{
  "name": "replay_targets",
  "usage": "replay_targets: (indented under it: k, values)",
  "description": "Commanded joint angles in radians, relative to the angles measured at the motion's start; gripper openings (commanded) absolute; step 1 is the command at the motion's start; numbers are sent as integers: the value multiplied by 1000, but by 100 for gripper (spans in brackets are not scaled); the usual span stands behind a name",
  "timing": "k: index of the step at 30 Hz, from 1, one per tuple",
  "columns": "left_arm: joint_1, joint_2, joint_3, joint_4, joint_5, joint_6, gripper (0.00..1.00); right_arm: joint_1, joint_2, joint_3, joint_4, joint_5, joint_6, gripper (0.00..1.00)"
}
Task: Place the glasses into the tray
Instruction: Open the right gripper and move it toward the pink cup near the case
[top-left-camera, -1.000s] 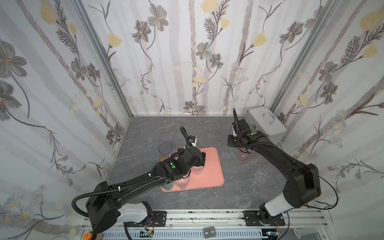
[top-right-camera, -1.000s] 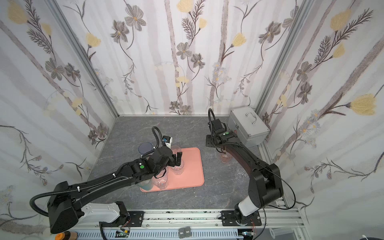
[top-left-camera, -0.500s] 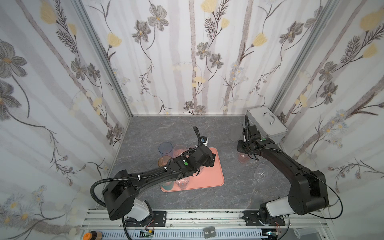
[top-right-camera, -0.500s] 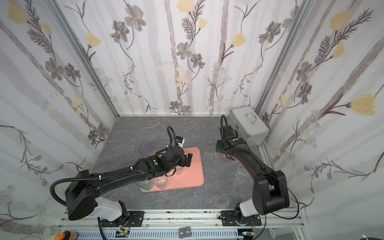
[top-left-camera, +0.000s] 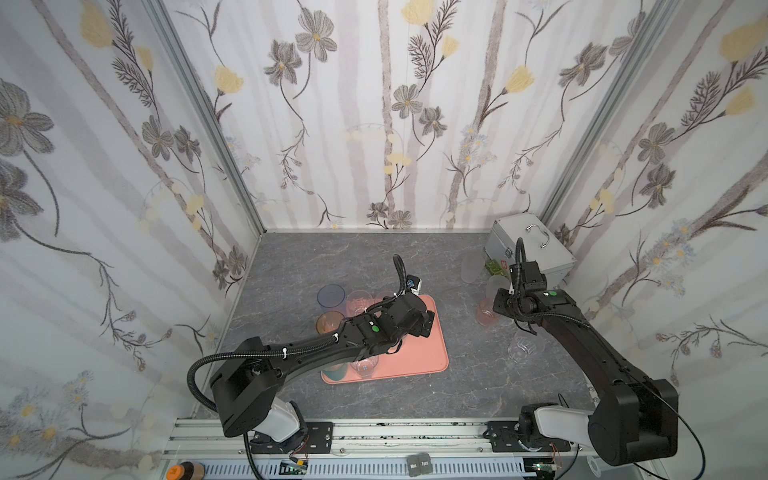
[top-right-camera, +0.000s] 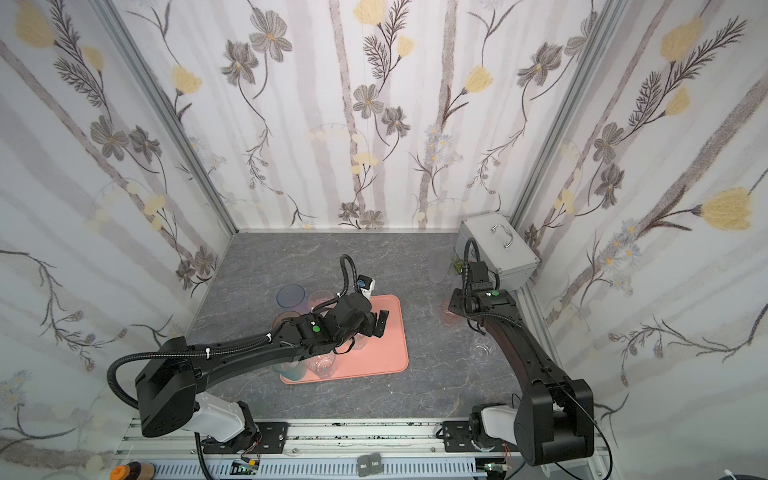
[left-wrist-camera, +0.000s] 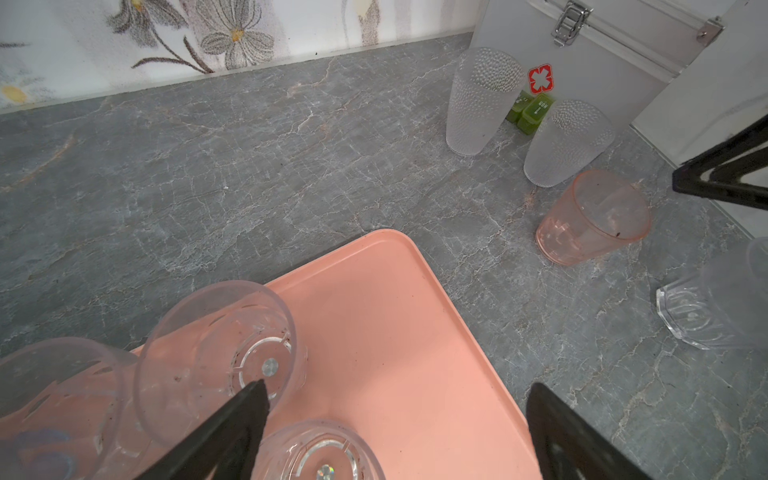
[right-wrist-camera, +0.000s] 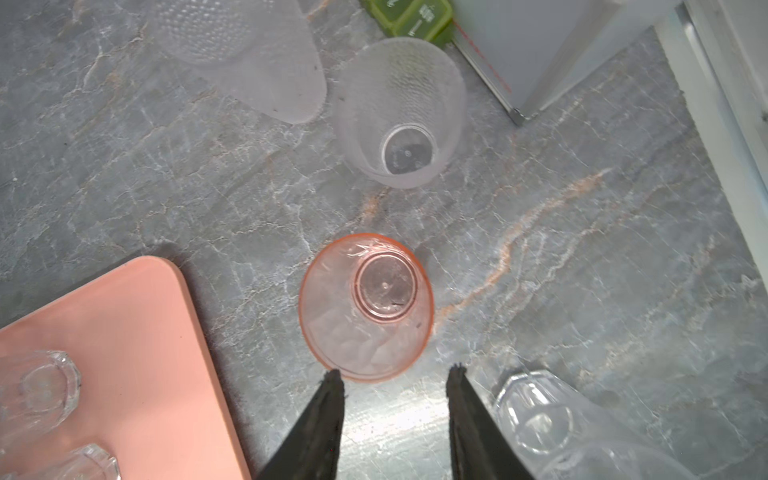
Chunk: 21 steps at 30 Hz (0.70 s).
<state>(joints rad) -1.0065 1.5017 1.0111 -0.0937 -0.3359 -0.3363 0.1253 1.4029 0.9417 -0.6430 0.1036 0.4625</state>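
Pink glass (right-wrist-camera: 368, 307) near tray (right-wrist-camera: 104, 332); upright

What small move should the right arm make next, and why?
Probably move the right gripper forward and down over the pink glass: its jaws are open and empty just short of it, and the glass stands upright on the table, outside the tray.

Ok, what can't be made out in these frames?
- Number of glasses on the tray: left arm covers some in both top views.
- Clear glass: cut off by the left wrist view's edge.
- Right end effector: tips hidden under its wrist in both top views.
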Motion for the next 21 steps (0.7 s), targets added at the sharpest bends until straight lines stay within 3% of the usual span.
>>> replay_targets:
  k: [1,9,21]
  values:
    - [0,-6,-7,51,3,47,100,-30,-31,-13,-54,8,13,43]
    - [6,-69,-79,97,2,62,100,-108,-9,-72,-63,-17,23,42]
    - [30,-151,-164,149,-5,62,100,-116,-12,-112,-58,-22,31,34]
